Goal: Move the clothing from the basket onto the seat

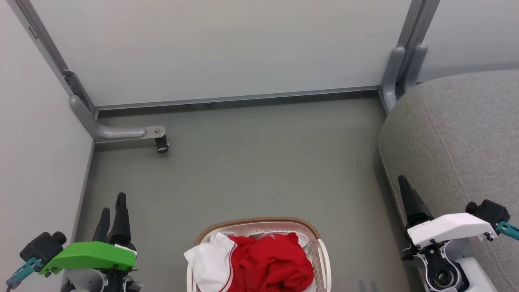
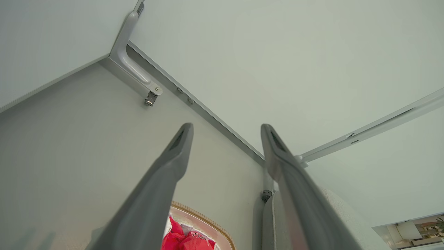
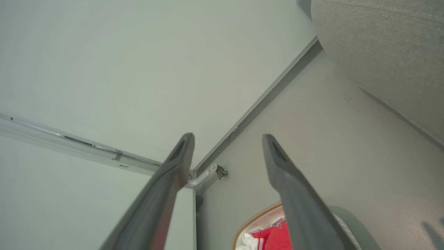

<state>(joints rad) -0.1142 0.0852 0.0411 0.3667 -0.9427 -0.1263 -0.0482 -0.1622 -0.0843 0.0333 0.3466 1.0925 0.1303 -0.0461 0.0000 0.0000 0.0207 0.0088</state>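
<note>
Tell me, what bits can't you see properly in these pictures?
Head view: the near end of the basket is cut off by the bottom edge.
Head view: the clothing is crumpled, so its folds hide what is printed on it.
Head view: the seat runs off the right edge.
Left wrist view: a finger of the open left tool covers part of the basket.

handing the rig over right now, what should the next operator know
Left gripper: open, empty, off to the left of the basket.
Right gripper: open, empty, beside the near edge of the seat.
Clothing: bunched in the basket, no gripper touching it; the seat stands to the basket's right.
Done: nothing yet.
Left: grasp the clothing, lift it out, lay it on the seat.
</note>
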